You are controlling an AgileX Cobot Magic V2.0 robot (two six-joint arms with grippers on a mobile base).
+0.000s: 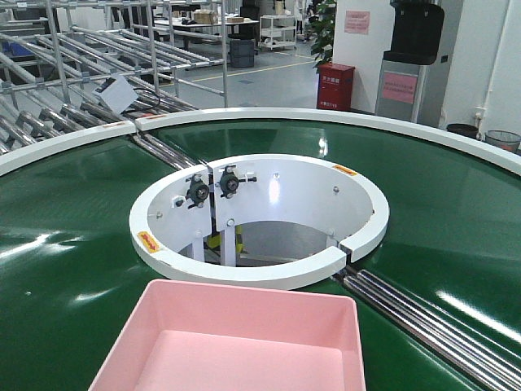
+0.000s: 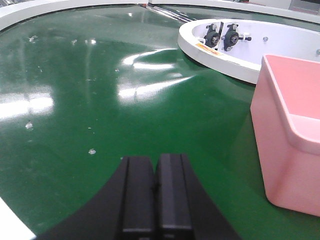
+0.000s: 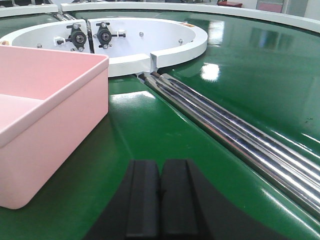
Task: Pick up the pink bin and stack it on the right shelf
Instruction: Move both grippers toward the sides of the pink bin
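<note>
The pink bin (image 1: 244, 303) is sitting upright and empty on the green conveyor belt (image 1: 65, 244), at the near edge of the front view, just short of the white inner ring (image 1: 260, 275). The left hand (image 2: 156, 167) is hanging over the belt to the bin's left, fingers pressed together on nothing, clear of the pink wall. The right hand (image 3: 161, 170) is hanging on the bin's right, likewise pinched closed and empty, beside the steel rollers (image 3: 225, 125)

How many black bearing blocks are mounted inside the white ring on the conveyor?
2. The left bearing block and the right bearing block sit side by side on the far inner wall of the white ring. Others could be hidden below its near rim.
</note>
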